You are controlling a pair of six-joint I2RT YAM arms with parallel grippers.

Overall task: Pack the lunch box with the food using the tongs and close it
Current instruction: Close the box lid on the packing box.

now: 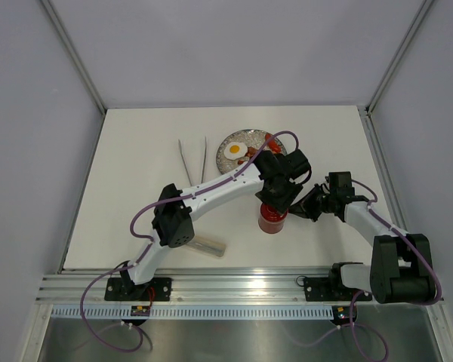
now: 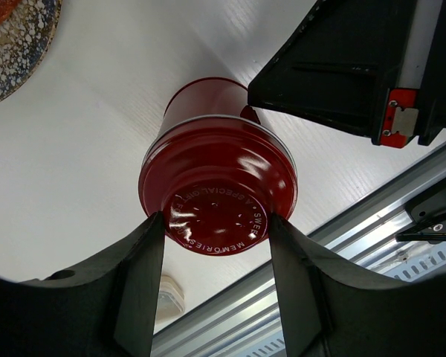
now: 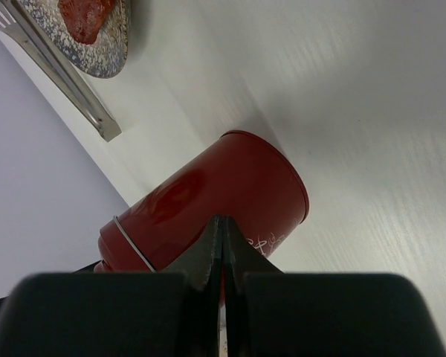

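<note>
The left claw [image 2: 215, 223] grasps the round red lid [image 2: 219, 186] of the red cylindrical metal lunch box [image 3: 208, 193]. One finger touches each side of the lid, directly between the jaws. The right claw [image 3: 221, 223] is clenched with nothing inside, and its closed tips press on the side wall of the lunch box just in front of them. The lunch box stands upright under the left claw, with the lid on it.

The flat speckled grey plate [image 3: 97, 56] lies beyond both claws. On it I see a toy fried egg [image 1: 235, 149] and a red-brown food piece [image 3: 85, 16]. The slim silver metal tongs [image 1: 185, 162] lie on the table beside the plate, away from both claws, and no claw holds them.

In my judgement the task is at an early stage. At least part of the food is not packed and the tongs are unused. What is inside the lunch box cannot be seen. The opening, the packing and the final closing all seem left to do.
</note>
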